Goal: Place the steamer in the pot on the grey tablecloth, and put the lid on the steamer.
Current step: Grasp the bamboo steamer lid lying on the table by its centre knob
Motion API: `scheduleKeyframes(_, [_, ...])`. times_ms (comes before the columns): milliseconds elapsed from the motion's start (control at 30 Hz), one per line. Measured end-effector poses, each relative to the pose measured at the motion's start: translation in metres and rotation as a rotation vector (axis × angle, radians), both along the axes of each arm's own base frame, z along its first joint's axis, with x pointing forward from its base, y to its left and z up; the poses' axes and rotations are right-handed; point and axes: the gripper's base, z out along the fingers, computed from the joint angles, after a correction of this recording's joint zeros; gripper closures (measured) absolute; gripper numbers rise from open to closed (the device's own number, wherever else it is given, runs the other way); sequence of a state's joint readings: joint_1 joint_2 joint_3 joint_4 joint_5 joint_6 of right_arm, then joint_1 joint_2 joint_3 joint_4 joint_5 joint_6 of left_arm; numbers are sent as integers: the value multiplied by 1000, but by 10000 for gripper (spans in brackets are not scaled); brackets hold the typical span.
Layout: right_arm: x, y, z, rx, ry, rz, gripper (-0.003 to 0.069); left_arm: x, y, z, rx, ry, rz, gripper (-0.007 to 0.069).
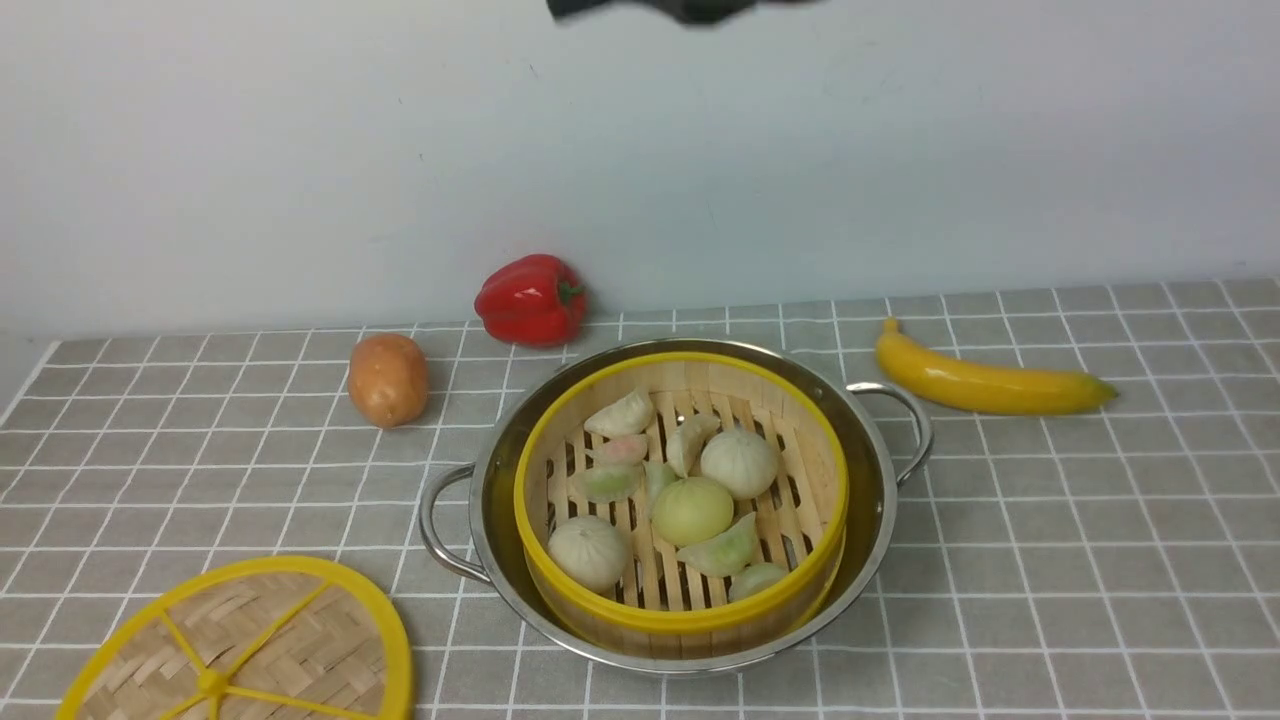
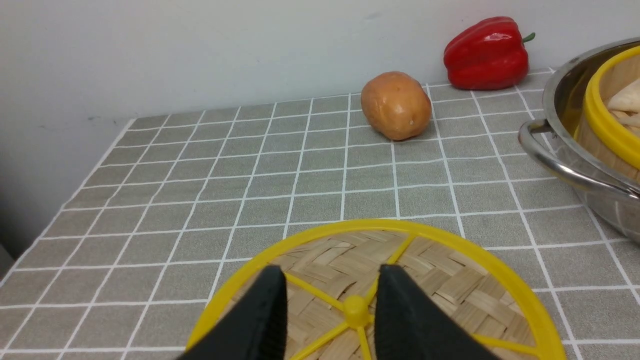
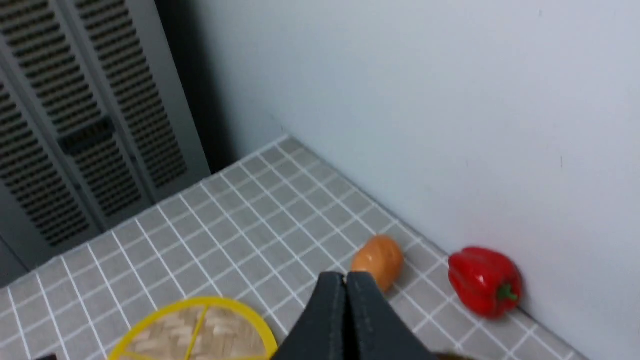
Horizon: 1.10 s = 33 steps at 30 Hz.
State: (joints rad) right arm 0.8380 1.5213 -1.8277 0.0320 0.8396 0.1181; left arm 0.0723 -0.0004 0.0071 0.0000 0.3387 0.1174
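Nearest the camera, at the near left, lies the lid (image 1: 310,640), flat on the grey tablecloth (image 1: 1050,600) with its spokes and centre knob facing up. Half the job looks done: the steamer (image 1: 682,618) sits inside the pot (image 1: 884,520) near the middle, its yellow rim roughly level, with garlic-like bulbs and dumpling-shaped pieces on its slats (a decent meal, if one ignores the plastic sheen). What is left, I judge, is to bring the lid over and set it on that rim. The left gripper (image 2: 330,295) has its fingers parted, holding nothing, with the knob showing between them; the right gripper (image 3: 344,295) is clenched on nothing, its tips together. The cloth's white grid runs to the far edge, where a brown potato-like thing (image 1: 388,380) lies at the left, a red pepper (image 1: 532,300) beside the pot on its far side, and a banana (image 1: 990,382) at the far right. Behind stands a plain pale wall (image 1: 250,150), and the right wrist view adds a grey louvred cabinet (image 3: 95,135) beyond the left edge.
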Motion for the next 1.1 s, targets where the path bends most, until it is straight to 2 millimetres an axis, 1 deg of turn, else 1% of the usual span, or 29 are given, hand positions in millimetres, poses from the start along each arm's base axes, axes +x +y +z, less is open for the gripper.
scheduleKeyframes(100, [2,-1,0,-8,-27,-5,667,0,0,0,0,0,0,382])
scheduleKeyframes(167, [7,-8,-6,-68,-64,-38,664,0,0,0,0,0,0,382])
scheduleKeyframes(200, [7,-8,-6,-68,-64,-38,664,0,0,0,0,0,0,382])
scheduleKeyframes(267, [13,-30,-21,-144,-86,-106,659,0,0,0,0,0,0,382])
scheduleKeyframes(300, [15,-39,-26,-158,-88,-131,658,0,0,0,0,0,0,382])
scheduleKeyframes(333, [18,-53,-32,-163,-87,-168,657,0,0,0,0,0,0,382])
scheduleKeyframes(367, [18,-59,-35,-162,-86,-184,657,0,0,0,0,0,0,382])
scheduleKeyframes(400, [21,-83,-46,-140,-79,-254,655,0,0,0,0,0,0,382])
scheduleKeyframes(433, [23,-102,-55,-108,-66,-314,655,0,0,0,0,0,0,382])
scheduleKeyframes(467, [23,-109,-59,-89,-58,-339,654,0,0,0,0,0,0,382])
scheduleKeyframes(500, [23,-125,-68,-59,-44,-395,654,0,0,0,0,0,0,382])
scheduleKeyframes(533, [17,-155,-89,14,-5,-502,650,0,0,0,0,0,0,382])
scheduleKeyframes(567, [12,-178,-103,60,21,-595,649,0,0,0,0,0,0,382])
scheduleKeyframes(600, [9,-186,-110,73,29,-626,648,0,0,0,0,0,0,382])
scheduleKeyframes(633, [-10,-213,-136,124,61,-739,643,0,0,0,0,0,0,382])
scheduleKeyframes(667, [-22,-223,-149,134,69,-784,642,0,0,0,0,0,0,382])
scheduleKeyframes(700, [-34,-230,-157,143,59,-811,641,0,0,0,0,0,0,382])
scheduleKeyframes(733, [-51,-239,-179,118,62,-850,638,0,0,0,0,0,0,382])
scheduleKeyframes(767, [-68,-243,-195,100,51,-863,635,0,0,0,0,0,0,382])
scheduleKeyframes(800, [-80,-245,-206,86,29,-869,633,0,0,0,0,0,0,382])
scheduleKeyframes(833, [-103,-247,-227,55,-28,-861,628,0,0,0,0,0,0,382])
scheduleKeyframes(867, [-108,-247,-232,55,-43,-858,627,0,0,0,0,0,0,382])
scheduleKeyframes(900, [-122,-248,-245,49,-87,-850,622,0,0,0,0,0,0,382])
scheduleKeyframes(967, [-140,-248,-265,68,-157,-840,618,0,0,0,0,0,0,382])
scheduleKeyframes(1033, [-153,-248,-282,107,-207,-840,613,0,0,0,0,0,0,382])
scheduleKeyframes(1100, [-161,-249,-290,146,-246,-843,608,0,0,0,0,0,0,382])
